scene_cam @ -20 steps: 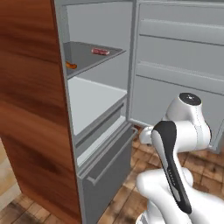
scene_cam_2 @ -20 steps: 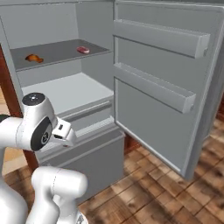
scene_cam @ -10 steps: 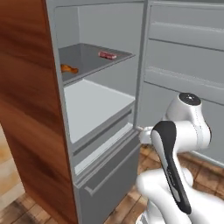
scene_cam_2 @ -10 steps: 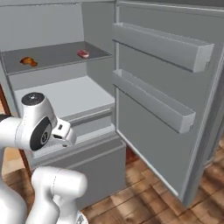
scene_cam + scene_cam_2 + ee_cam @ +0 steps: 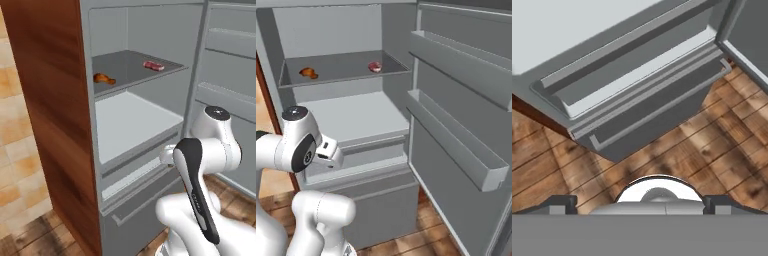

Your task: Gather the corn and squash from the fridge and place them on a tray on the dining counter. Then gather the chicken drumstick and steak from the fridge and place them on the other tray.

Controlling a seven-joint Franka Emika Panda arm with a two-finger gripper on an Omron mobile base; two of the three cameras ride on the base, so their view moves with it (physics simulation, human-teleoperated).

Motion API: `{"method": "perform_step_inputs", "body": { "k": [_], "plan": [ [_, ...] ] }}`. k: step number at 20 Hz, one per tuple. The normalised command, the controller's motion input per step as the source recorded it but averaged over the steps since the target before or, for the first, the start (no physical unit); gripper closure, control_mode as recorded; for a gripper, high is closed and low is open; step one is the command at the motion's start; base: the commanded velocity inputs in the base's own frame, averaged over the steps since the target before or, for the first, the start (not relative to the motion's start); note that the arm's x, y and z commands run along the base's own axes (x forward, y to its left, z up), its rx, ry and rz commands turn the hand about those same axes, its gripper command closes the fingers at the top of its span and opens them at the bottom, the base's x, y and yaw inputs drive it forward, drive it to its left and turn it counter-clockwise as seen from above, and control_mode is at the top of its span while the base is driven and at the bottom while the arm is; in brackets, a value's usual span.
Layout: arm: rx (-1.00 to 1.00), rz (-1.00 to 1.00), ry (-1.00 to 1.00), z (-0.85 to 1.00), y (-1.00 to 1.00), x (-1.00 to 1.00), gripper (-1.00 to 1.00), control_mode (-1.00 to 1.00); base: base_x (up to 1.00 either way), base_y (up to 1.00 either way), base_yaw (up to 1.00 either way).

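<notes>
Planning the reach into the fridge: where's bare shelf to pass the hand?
Upper shelf: a wide bare patch lies between the drumstick at the left wall and the steak toward the door side. The white shelf below shows nothing on it. Nowhere looks crowded.

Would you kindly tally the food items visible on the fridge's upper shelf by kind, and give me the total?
Chicken drumstick: 1
Steak: 1
Total: 2
Both lie on the upper shelf, apart from each other, drumstick nearer the wooden side panel.
</notes>
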Motion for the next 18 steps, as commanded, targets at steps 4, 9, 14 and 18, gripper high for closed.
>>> {"method": "perform_step_inputs", "body": {
  "k": [4, 9, 14, 18],
  "plan": [
    [0.0, 0.0, 0.0, 0.0, 0.0, 0.0, -1.0, 1.0, 0.49, -0.15, 0.32],
    [0.0, 0.0, 0.0, 0.0, 0.0, 0.0, -1.0, 1.0, 0.51, -0.25, 0.31],
    [0.0, 0.0, 0.0, 0.0, 0.0, 0.0, -1.0, 1.0, 0.64, -0.26, 0.31],
    [0.0, 0.0, 0.0, 0.0, 0.0, 0.0, -1.0, 1.0, 0.65, -0.22, 0.35]
  ]
}}
